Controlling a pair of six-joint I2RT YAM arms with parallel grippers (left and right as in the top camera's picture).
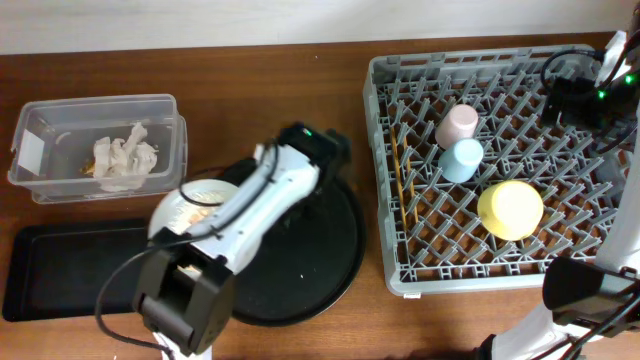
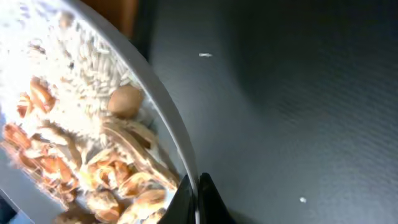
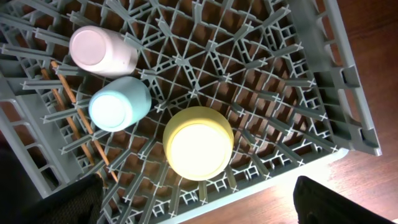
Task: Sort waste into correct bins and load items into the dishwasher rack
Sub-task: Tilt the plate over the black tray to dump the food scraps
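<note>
The left gripper (image 2: 194, 190) is pinched almost shut on the rim of the plate (image 2: 155, 93), low in the middle of its wrist view. Scraps (image 2: 93, 168) and pale rice lie on the plate, and the round tray (image 2: 298, 93) fills the right of that view. The right gripper (image 3: 202, 208) is spread wide and holds nothing, its fingers in the lower corners above the rack (image 3: 311, 81). In the rack the bowl (image 3: 198, 143), blue cup (image 3: 118, 104) and pink cup (image 3: 99, 51) stand upside down, with the chopsticks (image 3: 78, 118) to their left. At upper left of the overhead view the box (image 1: 95, 102) holds napkins (image 1: 125, 158). Its white label (image 1: 30, 150) shows no writing that can be read. A flat black tray (image 1: 60, 270) lies below it.
</note>
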